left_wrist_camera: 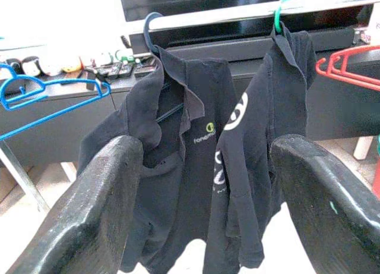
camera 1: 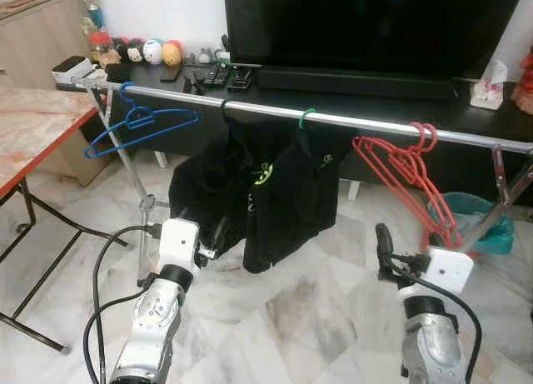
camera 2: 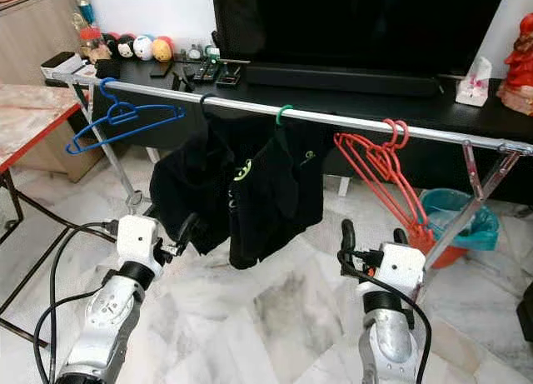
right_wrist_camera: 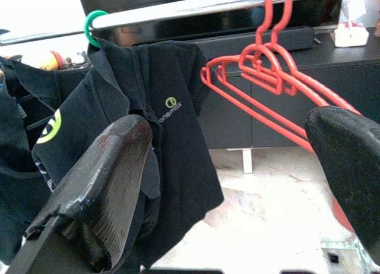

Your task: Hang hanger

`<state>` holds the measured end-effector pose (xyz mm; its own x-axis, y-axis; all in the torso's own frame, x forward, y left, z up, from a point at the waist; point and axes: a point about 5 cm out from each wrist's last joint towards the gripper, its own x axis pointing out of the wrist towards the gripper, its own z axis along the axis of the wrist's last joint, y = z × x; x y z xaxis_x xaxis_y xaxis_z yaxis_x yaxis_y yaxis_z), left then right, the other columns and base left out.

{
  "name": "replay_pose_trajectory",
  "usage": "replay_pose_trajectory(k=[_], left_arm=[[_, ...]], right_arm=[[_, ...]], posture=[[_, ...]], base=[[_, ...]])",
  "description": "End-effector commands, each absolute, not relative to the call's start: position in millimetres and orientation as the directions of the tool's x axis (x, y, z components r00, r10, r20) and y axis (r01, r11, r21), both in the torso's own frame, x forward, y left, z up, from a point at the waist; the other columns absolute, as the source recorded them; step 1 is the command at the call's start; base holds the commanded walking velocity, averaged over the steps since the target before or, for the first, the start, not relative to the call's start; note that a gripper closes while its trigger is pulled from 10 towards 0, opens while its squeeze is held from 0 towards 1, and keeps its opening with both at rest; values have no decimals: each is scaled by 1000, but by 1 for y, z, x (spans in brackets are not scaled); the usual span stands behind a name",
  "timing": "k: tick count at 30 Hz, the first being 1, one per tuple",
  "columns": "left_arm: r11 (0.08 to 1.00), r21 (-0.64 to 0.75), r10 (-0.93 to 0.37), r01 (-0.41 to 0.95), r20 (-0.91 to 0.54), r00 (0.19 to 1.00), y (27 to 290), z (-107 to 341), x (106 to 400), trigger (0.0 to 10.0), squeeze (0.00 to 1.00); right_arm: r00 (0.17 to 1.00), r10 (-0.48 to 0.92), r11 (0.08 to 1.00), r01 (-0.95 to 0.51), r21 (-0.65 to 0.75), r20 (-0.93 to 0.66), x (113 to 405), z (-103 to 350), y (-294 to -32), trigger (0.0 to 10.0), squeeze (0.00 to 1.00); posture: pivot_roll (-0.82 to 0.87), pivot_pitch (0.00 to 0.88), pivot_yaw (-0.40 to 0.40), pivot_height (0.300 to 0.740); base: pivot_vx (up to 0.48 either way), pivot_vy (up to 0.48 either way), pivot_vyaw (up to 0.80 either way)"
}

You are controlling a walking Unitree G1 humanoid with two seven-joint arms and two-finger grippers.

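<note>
Both grippers empty, fingers spread — left gripper [camera 1: 218, 234] near the shirts [camera 1: 266, 192], right gripper [camera 2: 372, 234] below the red hangers [camera 2: 383, 172]. Watch your reach: a finger could snag a shirt and drag it along the rail [camera 1: 350, 122]. Red hangers are thin, bunched, hooked right; blue hanger [camera 1: 137, 127] sits far left.

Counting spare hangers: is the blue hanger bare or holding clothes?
Bare: the blue hanger hangs empty on the rail.
</note>
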<state>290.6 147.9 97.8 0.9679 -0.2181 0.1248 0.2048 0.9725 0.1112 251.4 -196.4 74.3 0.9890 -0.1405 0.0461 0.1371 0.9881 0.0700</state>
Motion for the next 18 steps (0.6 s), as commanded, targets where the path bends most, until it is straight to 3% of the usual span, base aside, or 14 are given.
replay_pose_trajectory(k=[1,9,18], left_arm=[[977,103,-198,186,118,973,152,100,296,10000,0],[981,111,-172,157,135,976,153,109,307,10000,0],[977,121,-191,175,134,972,153,111,307,10000,0]], right_arm=[[989,-132,989,128,72,63,258,82,-196,10000,0],[987,-148,987,144,77,55,269,87,-198,10000,0],[987,-150,984,143,106,61,271,90,-188,10000,0]], posture=[[-12,0,11,740],[9,0,-7,740],[3,0,24,740]], base=[[0,0,0],[0,281,0],[0,295,0]])
